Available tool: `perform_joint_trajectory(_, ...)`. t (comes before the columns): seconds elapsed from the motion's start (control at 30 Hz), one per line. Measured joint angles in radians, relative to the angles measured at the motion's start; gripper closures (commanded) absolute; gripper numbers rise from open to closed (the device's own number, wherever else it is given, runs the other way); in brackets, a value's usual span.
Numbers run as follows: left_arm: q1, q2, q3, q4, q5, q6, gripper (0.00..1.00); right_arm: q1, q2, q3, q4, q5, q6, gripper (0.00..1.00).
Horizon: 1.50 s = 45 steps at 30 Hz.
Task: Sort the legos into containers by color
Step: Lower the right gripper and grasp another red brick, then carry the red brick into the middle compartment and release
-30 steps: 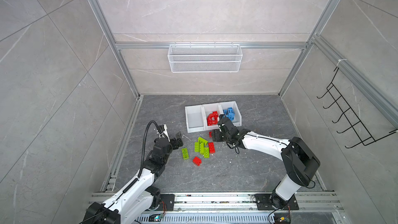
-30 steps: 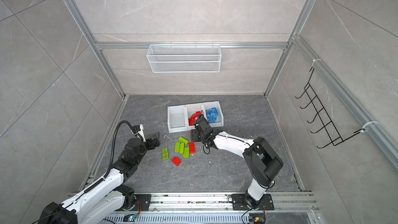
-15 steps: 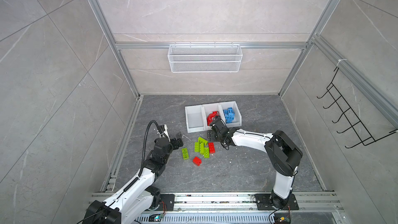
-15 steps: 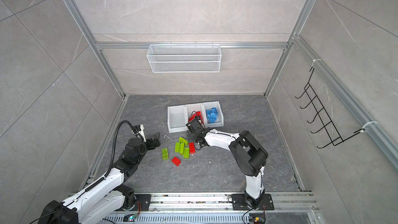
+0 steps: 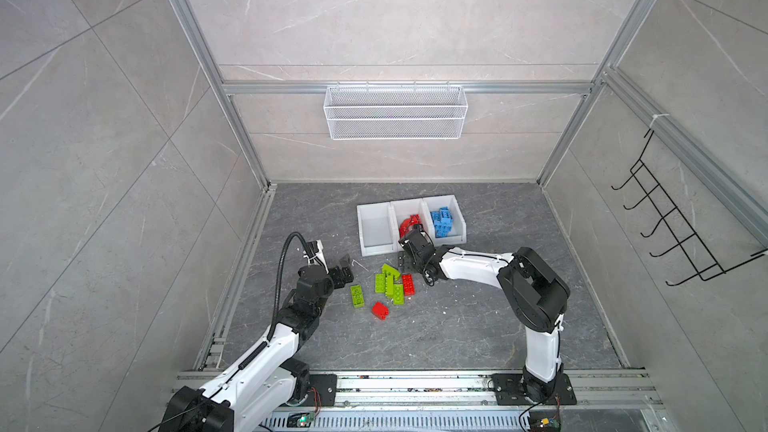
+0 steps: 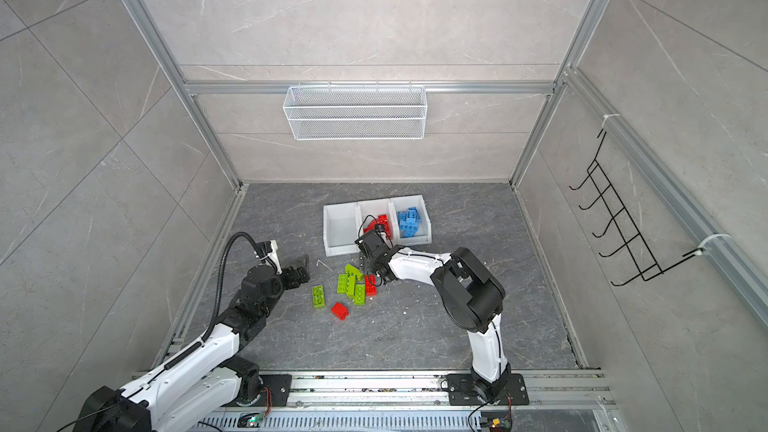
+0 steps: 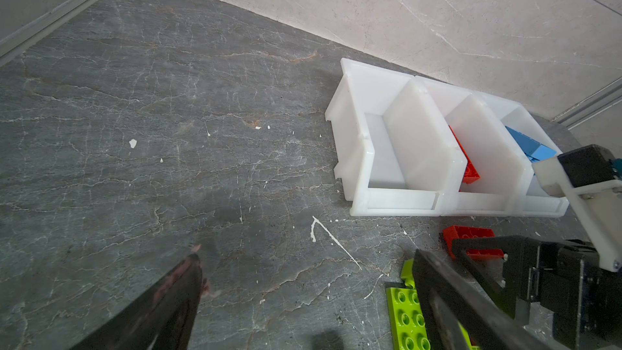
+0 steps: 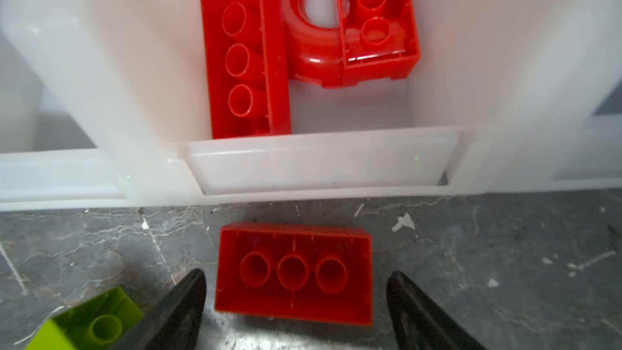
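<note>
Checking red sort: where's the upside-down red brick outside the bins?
In the right wrist view, the upside-down red brick lies on the floor just before the middle bin's low front, between the fingers of the open right end effector.

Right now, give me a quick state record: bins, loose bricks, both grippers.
left bin: empty
middle bin: red bricks, red arch piece
right bin: blue bricks
loose on the floor: lime green bricks, red brick, small red brick
right gripper: open, straddling an upside-down red brick in front of the middle bin, gaps on both sides
left gripper: open, empty, over bare floor
</note>
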Motion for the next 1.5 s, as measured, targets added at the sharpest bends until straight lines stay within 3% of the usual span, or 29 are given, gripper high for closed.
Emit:
perform_joint_trajectory(0.33, 0.000, 0.000, 0.000, 0.000, -0.006, 0.000, 0.01, 0.000, 0.059, 0.058, -0.007, 0.029, 0.000, 0.21)
perform_joint_trajectory(0.83, 0.000, 0.000, 0.000, 0.000, -0.005, 0.000, 0.01, 0.000, 0.050, 0.017, 0.046, 0.065, 0.000, 0.34)
perform_joint_trajectory(0.97, 0.000, 0.005, 0.000, 0.000, -0.005, 0.000, 0.01, 0.000, 0.030, -0.016, 0.069, 0.064, 0.001, 0.45)
perform_joint_trajectory(1.23, 0.000, 0.023, 0.002, 0.000, 0.000, 0.000, 0.00, 0.000, -0.033, -0.097, 0.084, 0.053, 0.000, 0.53)
perform_joint_trajectory(1.5, 0.000, 0.024, 0.003, 0.000, 0.000, 0.000, 0.01, 0.003, -0.156, -0.132, 0.082, 0.049, -0.010, 0.55)
